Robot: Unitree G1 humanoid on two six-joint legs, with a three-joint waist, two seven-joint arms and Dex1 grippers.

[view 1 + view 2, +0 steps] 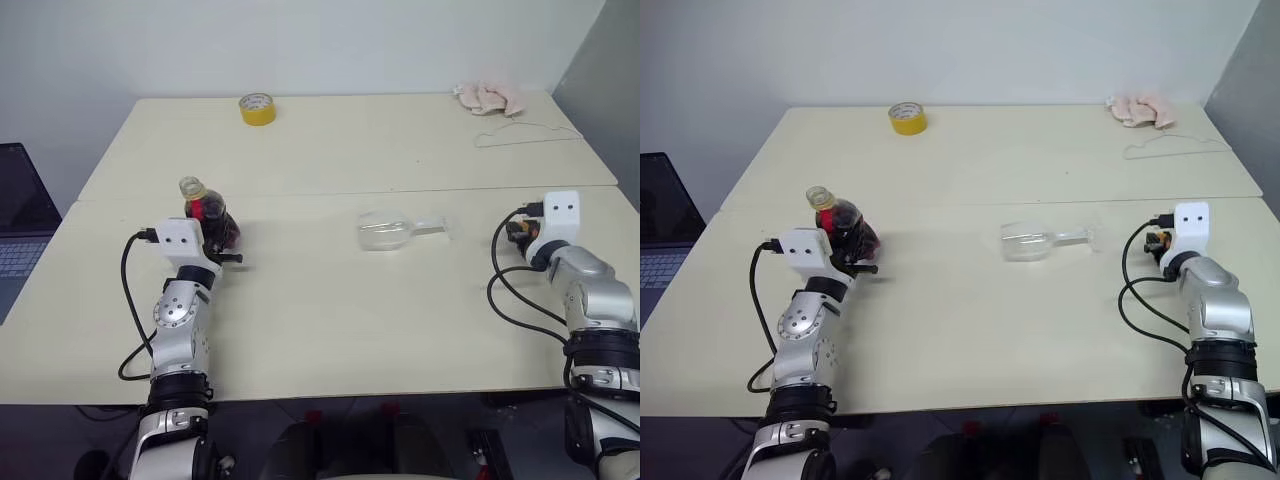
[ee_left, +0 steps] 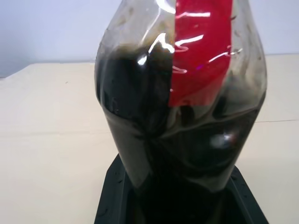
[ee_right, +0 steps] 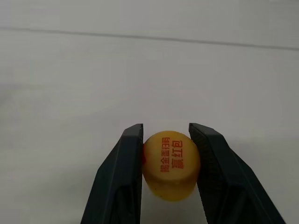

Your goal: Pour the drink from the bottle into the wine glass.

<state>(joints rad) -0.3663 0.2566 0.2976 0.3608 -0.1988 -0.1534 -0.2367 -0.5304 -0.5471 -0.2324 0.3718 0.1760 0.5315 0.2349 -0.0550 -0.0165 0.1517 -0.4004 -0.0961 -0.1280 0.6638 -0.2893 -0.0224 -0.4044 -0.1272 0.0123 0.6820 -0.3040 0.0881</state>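
The bottle [image 1: 209, 213] stands tilted at the table's left, its neck open and without a cap. My left gripper [image 1: 224, 243] is shut on its belly. In the left wrist view the dark drink [image 2: 140, 107] fills the bottle's lower part behind the red label [image 2: 201, 56], between my black fingers [image 2: 114, 196]. The wine glass [image 1: 384, 231] lies on its side mid-table, stem pointing right. Far right, my right gripper [image 3: 166, 137] is shut on the yellow cap [image 3: 171, 165], just above the tabletop.
A yellow tape roll [image 1: 257, 108] sits at the back left. A pink cloth [image 1: 490, 98] and a wire hanger [image 1: 525, 133] lie at the back right. A laptop [image 1: 20, 225] sits off the table's left edge. A seam [image 1: 450, 189] crosses the table.
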